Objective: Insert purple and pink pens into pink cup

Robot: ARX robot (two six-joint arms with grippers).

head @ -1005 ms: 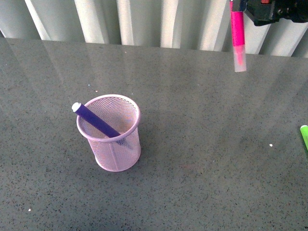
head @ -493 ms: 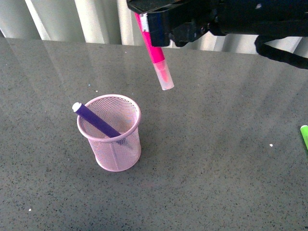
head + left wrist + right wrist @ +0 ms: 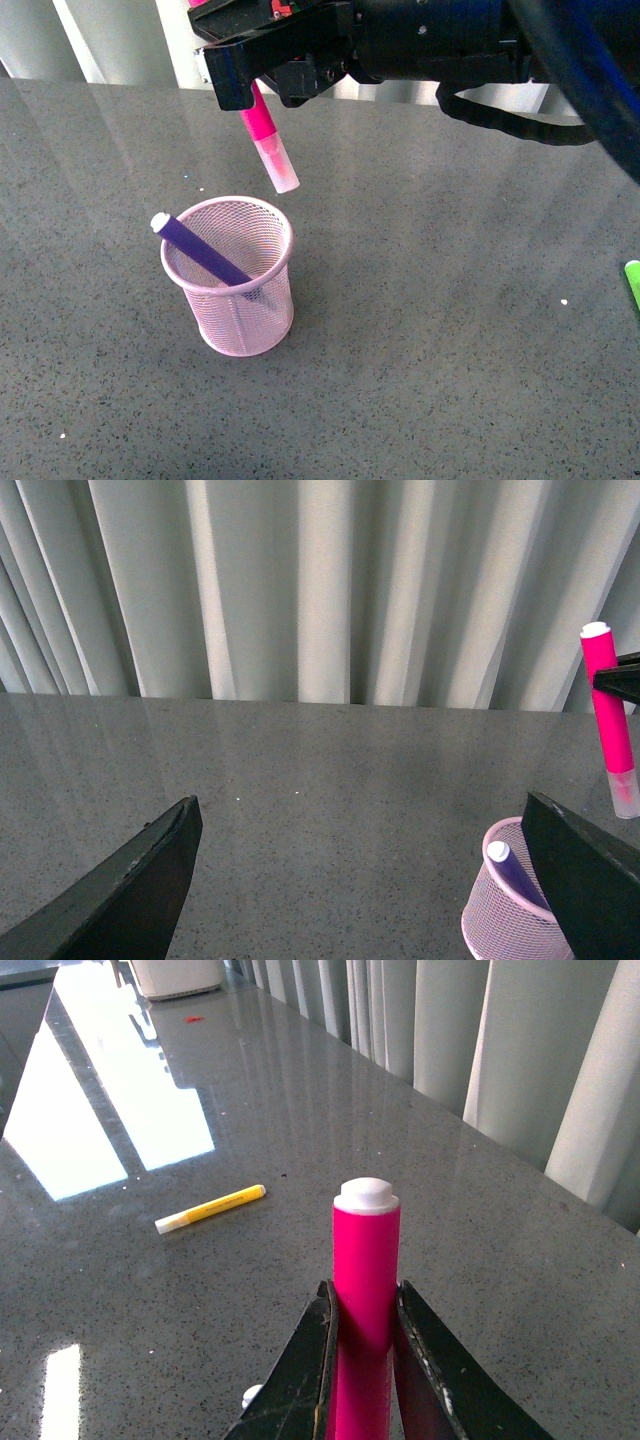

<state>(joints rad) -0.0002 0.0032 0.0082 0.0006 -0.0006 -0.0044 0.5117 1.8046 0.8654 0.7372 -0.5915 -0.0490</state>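
Above the pink cup: the pink pen hangs cap-down and tilted, its pale cap just off the rim at 1 o'clock, not yet over the mouth.
What's changed: earlier that pen was way out at 2 o'clock near the picture's edge, and now it has swept right across and dropped close. The cup hasn't budged.
Right gripper: fingers clamped narrow on the pink barrel, white end poking up above them in the wrist view.
Left gripper: fingers spread wide, nothing between them, parked clear.
Purple pen: already in, leaning to 10 o'clock with its white end over the rim.
Green marker: out at 3 o'clock, well apart, no concern.
Meaning: half done. I'd say a last nudge toward 7 o'clock and a straighter pen, then release into the free side.
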